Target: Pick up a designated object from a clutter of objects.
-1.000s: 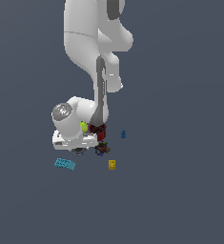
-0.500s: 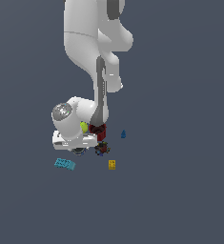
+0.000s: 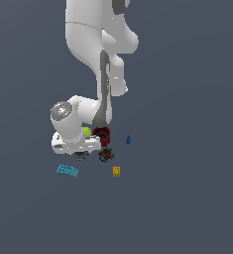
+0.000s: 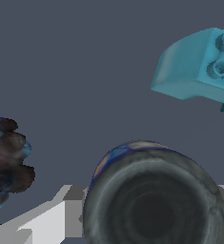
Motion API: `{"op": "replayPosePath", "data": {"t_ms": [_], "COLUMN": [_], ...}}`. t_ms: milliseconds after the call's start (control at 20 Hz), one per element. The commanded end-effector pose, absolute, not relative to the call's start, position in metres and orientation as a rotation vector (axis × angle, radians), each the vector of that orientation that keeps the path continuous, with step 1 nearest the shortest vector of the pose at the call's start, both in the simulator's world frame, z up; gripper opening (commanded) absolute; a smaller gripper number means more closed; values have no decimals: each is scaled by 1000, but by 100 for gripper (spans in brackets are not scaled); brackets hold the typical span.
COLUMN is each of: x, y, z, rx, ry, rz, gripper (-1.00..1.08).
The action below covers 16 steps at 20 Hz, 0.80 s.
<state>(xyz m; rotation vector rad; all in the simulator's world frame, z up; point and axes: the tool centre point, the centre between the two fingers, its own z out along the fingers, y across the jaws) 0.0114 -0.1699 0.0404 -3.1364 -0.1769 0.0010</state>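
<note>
Grey floor (image 3: 187, 198) runs flat and bare across the whole scene, and on it we see our white arm (image 3: 95, 39) bent low over the clutter. Our gripper (image 3: 81, 154) hangs at the floor, under the wrist, and the can (image 4: 154, 195) sits right up against the wrist camera, its grey rim and bluish side band filling the lower part of that view, with pale finger parts (image 4: 46, 221) showing on either side of it. We cannot tell how wide the jaws stand, nor whether they have closed on the can; in the exterior view the can itself is only partly hidden beneath the hand.

To do this step well, we judge we should keep the can centred between the fingers, close squarely on its round side, and lift straight up so it does not roll out.

Around it, the cyan brick (image 4: 199, 66) lies well apart on the exterior view's left (image 3: 67, 170). The dark lump (image 4: 6, 162) lies near the can, and it is the likeliest thing to be bumped. The red cup (image 3: 102, 134) stands just behind that lump, with the ball (image 3: 87, 131) beside the cup. The yellow block (image 3: 116, 171) sits apart toward the front, and the tiny blue piece (image 3: 128, 139) lies off on the exterior view's right, clear of our path
</note>
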Motion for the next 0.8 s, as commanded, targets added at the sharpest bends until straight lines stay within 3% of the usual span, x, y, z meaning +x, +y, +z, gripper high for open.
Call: {"op": "replayPosePath", "data": {"t_ms": [0, 750], "x": [13, 22], "y": [-171, -180], "z": [56, 210], "rx": [-3137, -3137], "ry": [-177, -175], "rz": [-2, -1], "gripper": [-100, -100]}}
